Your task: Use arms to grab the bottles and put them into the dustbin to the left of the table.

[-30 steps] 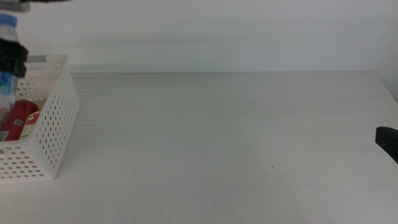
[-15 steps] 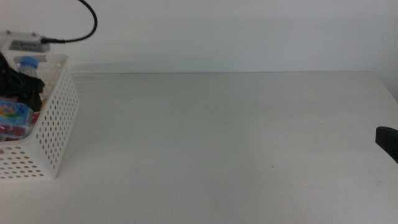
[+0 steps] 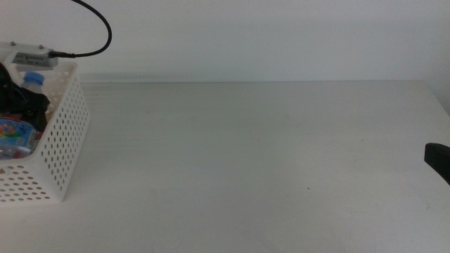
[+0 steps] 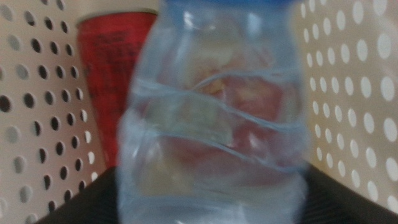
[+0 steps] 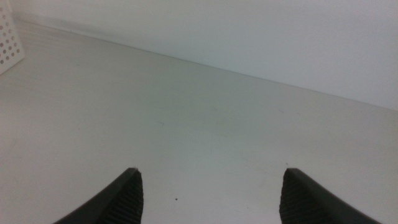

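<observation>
Water bottle [image 4: 214, 118] sat between my left fingers [image 4: 74, 205], inside the dustbin [image 3: 60, 140] — red can [image 4: 115, 68] behind; right gripper [image 5: 211, 193] spread wide, idle.

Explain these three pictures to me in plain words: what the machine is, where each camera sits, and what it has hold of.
This is a robot with two arms at a white table, each ending in a two-jaw gripper. The middle view looks down over the table from above. At its left stands a white perforated basket, the dustbin. The left gripper is down inside it, shut on a small clear water bottle with a blue cap. The left wrist view, from a camera on that arm, shows the bottle up close between the basket walls, with a red soda can behind it. The right gripper waits at the table's right edge; the right wrist view shows its jaws open over bare tabletop.
</observation>
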